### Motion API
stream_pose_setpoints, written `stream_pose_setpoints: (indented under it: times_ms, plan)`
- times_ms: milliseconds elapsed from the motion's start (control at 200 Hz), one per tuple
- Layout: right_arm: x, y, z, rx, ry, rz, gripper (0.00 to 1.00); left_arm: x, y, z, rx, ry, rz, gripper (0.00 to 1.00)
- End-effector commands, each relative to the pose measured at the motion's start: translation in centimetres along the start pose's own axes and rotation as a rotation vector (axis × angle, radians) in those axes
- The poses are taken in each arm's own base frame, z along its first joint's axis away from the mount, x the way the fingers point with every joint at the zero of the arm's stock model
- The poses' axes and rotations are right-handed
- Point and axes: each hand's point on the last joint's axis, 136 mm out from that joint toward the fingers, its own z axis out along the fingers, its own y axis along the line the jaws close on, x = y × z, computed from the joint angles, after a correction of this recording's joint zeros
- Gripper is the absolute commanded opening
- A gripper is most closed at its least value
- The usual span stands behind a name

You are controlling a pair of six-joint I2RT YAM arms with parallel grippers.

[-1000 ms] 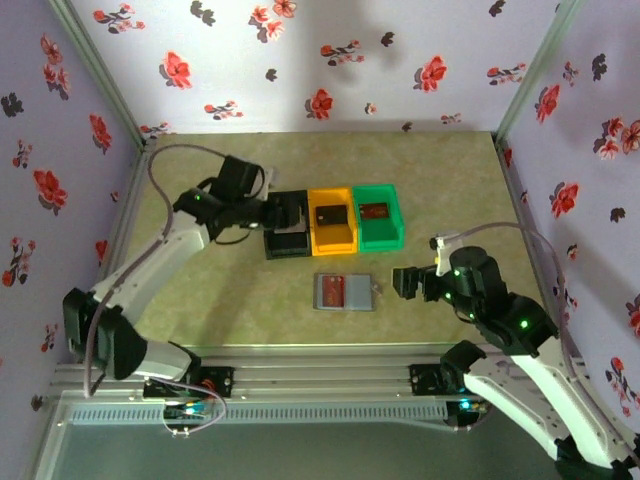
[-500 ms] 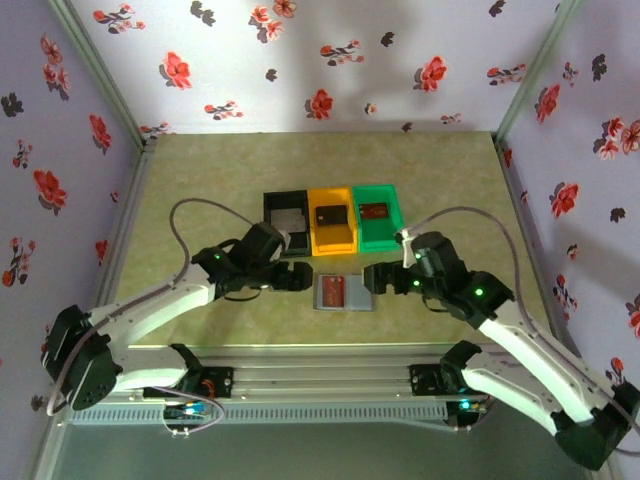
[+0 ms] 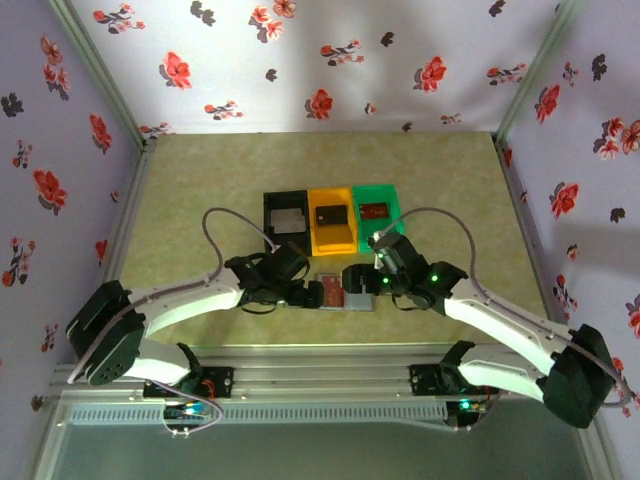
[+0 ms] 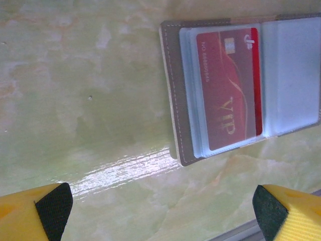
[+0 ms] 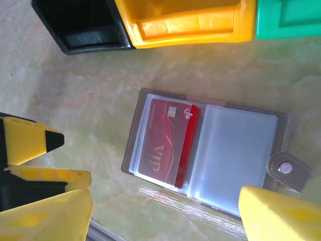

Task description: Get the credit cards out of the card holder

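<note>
top external: both arms lean in over the card holder (image 3: 338, 293), which lies open on the table (image 3: 200, 190) just below centre, in front of the orange bin (image 3: 333, 240). left gripper (image 3: 308, 293) sits hard by its left edge, right gripper (image 3: 356, 279) by its upper right; both look released, nothing in either. behind them, the black bin (image 3: 270, 205) carries a grey card (image 3: 289, 221), the orange one a dark card (image 3: 331, 215), the green bin (image 3: 390, 198) a reddish card (image 3: 374, 211).

left wrist: jaws spread wide across the bottom corners, bare table between them. the holder sits upper right, a red vip card (image 4: 230, 90) tucked in its clear sleeve.

right wrist: fingers apart at the bottom corners, gripping nothing. holder at centre, red card in the left pocket, right pocket (image 5: 230, 155) see-through, snap tab (image 5: 286, 168) at the right edge.
</note>
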Motion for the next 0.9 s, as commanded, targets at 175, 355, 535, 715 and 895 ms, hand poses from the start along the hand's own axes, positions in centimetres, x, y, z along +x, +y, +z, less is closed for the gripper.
stream_pose_setpoints:
  times_ms: [175, 355, 535, 715, 895]
  plan:
    - [0.7, 0.5, 2.4, -0.058, 0.02, 0.103, 0.66, 0.5, 1.1, 1.5, -0.1, 0.008, 0.001, 0.95]
    - [1.2, 0.4, 3.5, -0.057, 0.031, 0.128, 0.6, 0.8, 1.1, 2.2, -0.149, 0.031, 0.034, 0.94]
    - [1.8, 0.5, 4.7, -0.064, 0.061, 0.147, 0.51, 1.0, 0.9, 2.9, -0.177, 0.054, 0.054, 0.92]
    - [2.1, 0.1, 5.4, -0.055, 0.07, 0.161, 0.45, 1.5, 1.0, 3.5, -0.196, 0.074, 0.061, 0.92]
    - [2.6, -0.2, 6.1, -0.047, 0.089, 0.172, 0.41, 2.0, 1.6, 4.0, -0.216, 0.091, 0.057, 0.92]
